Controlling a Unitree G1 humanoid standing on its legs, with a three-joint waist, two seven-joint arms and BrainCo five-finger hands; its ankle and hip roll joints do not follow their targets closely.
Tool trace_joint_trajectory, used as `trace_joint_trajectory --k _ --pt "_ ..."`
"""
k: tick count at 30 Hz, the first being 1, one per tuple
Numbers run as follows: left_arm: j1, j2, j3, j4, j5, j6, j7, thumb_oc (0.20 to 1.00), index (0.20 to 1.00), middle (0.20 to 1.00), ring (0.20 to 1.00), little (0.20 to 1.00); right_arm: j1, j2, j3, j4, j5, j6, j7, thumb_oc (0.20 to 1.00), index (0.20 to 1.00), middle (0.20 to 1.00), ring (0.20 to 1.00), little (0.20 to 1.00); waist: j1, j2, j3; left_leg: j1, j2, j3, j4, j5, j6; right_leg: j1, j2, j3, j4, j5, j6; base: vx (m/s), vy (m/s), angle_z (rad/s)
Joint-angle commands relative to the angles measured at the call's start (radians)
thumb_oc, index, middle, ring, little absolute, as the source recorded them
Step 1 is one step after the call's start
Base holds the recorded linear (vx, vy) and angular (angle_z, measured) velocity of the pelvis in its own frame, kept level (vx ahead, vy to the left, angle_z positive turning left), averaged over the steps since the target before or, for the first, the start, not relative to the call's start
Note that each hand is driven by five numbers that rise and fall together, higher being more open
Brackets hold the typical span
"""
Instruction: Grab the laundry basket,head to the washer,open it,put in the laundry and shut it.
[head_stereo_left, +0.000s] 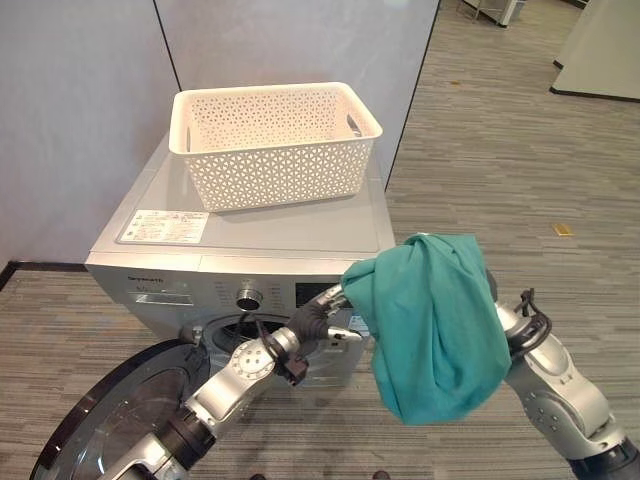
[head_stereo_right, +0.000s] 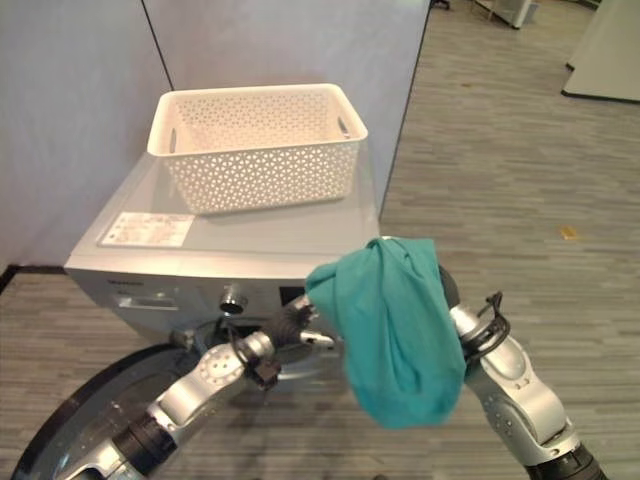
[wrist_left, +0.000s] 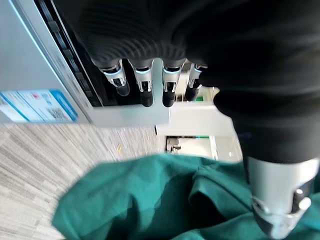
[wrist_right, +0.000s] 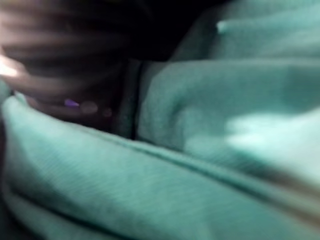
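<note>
The white lattice laundry basket (head_stereo_left: 275, 150) stands on top of the silver washer (head_stereo_left: 290, 235). The washer's round door (head_stereo_left: 120, 420) hangs open to the left of the dark drum opening (head_stereo_left: 235, 335). A teal cloth (head_stereo_left: 435, 320) is draped over my right hand (wrist_right: 55, 50), in front of the washer's right side, and it covers that hand. My left hand (head_stereo_left: 318, 320) is open at the washer's front panel, its fingers (wrist_left: 145, 82) straight and pointing at the cloth's edge (wrist_left: 150, 200).
Grey partition walls (head_stereo_left: 80, 120) stand behind and to the left of the washer. Striped carpet floor (head_stereo_left: 500, 150) stretches away on the right. The open door takes up the space at the lower left.
</note>
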Motion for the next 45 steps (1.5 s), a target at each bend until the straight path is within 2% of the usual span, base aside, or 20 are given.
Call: trace_joint_trajectory --k 1,5,17,25,28,29,30,32,36,45 --pt "-0.115 -0.035 -0.02 0.065 0.036 -0.024 -0.02 1.0 1.0 1.0 1.0 1.0 -0.102 0.007 0.019 -0.015 0.01 -0.04 -0.021 0.2 0.2 0.2 0.2 0.2 -0.001 -0.039 -0.024 -0.033 0.003 0.025 0.076 -0.093 0.039 0.034 0.031 0.045 0.075 -0.125 -0.034 -0.04 -0.041 0.18" --pt "-0.139 -0.068 -0.068 0.088 0.008 -0.014 -0.036 1.0 1.0 1.0 1.0 1.0 -0.133 0.002 0.054 0.013 0.006 -0.032 -0.034 0.2 0.2 0.2 0.2 0.2 0.0 -0.032 -0.02 -0.036 0.008 0.015 0.074 -0.084 0.029 0.038 0.036 0.026 0.078 -0.133 -0.044 -0.02 -0.037 0.1" --pt "-0.157 -0.008 -0.149 -0.019 -0.072 0.0 -0.111 1.0 1.0 1.0 1.0 1.0 -0.226 -0.079 0.136 0.142 0.018 -0.013 -0.038 0.2 0.2 0.2 0.2 0.2 0.012 -0.019 -0.016 -0.036 0.017 -0.011 0.059 -0.061 0.01 0.058 0.048 -0.028 0.069 -0.141 -0.056 0.01 -0.023 0.16" --pt "-0.202 -0.016 -0.17 -0.044 -0.029 -0.045 -0.112 1.0 1.0 1.0 1.0 1.0 -0.295 -0.065 0.183 0.208 0.025 -0.019 -0.042 0.2 0.2 0.2 0.2 0.2 0.013 -0.016 -0.017 -0.023 0.016 -0.008 0.04 -0.056 0.005 0.063 0.051 -0.037 0.061 -0.14 -0.057 0.0 -0.001 0.0" --pt "-0.213 -0.048 -0.182 -0.015 -0.013 -0.049 -0.105 1.0 1.0 1.0 1.0 1.0 -0.307 -0.045 0.191 0.217 0.037 -0.022 -0.051 0.2 0.2 0.2 0.2 0.2 0.011 -0.014 -0.017 -0.019 0.017 -0.007 0.029 -0.05 0.004 0.061 0.053 -0.038 0.06 -0.142 -0.058 0.01 0.001 0.01" --pt "-0.21 -0.072 -0.18 0.013 -0.007 -0.044 -0.091 0.423 0.423 0.423 0.423 0.423 -0.31 -0.015 0.197 0.216 0.045 -0.022 -0.059 0.2 0.2 0.2 0.2 0.2 0.008 -0.014 -0.015 -0.017 0.018 0.001 0.02 -0.047 0.004 0.058 0.053 -0.044 0.062 -0.141 -0.057 0.0 0.0 0.0" --pt "-0.209 -0.072 -0.18 0.015 -0.007 -0.045 -0.091 0.206 0.206 0.206 0.206 0.206 -0.31 -0.015 0.198 0.216 0.045 -0.022 -0.059 0.2 0.2 0.2 0.2 0.2 0.01 -0.013 -0.013 -0.012 0.019 0.003 0.02 -0.05 0.003 0.061 0.053 -0.042 0.064 -0.144 -0.057 0.0 0.0 0.0" --pt "-0.201 -0.104 -0.175 0.063 -0.007 -0.039 -0.073 0.2 0.2 0.2 0.2 0.2 -0.298 0.014 0.201 0.192 0.045 -0.02 -0.063 0.2 0.2 0.2 0.2 0.2 0.009 -0.016 -0.011 -0.007 0.019 0.007 0.006 -0.042 0.003 0.058 0.055 -0.048 0.074 -0.147 -0.06 0.0 0.0 0.0" --pt "-0.197 -0.112 -0.16 0.077 0.008 -0.044 -0.057 0.2 0.2 0.2 0.2 0.2 -0.285 0.023 0.187 0.17 0.048 -0.023 -0.066 0.2 0.2 0.2 0.2 0.2 0.01 -0.018 -0.01 -0.008 0.019 0.0 -0.005 -0.035 0.002 0.058 0.056 -0.061 0.076 -0.15 -0.062 0.0 -0.001 0.03" --pt "-0.169 -0.087 -0.077 0.068 0.147 -0.114 0.035 0.2 0.2 0.2 0.2 0.2 -0.196 0.008 0.14 0.11 0.053 -0.048 -0.068 0.2 0.2 0.2 0.2 0.2 0.018 -0.029 -0.006 -0.007 0.021 -0.01 -0.017 -0.027 -0.004 0.063 0.063 -0.078 0.078 -0.161 -0.068 0.0 -0.01 0.06"
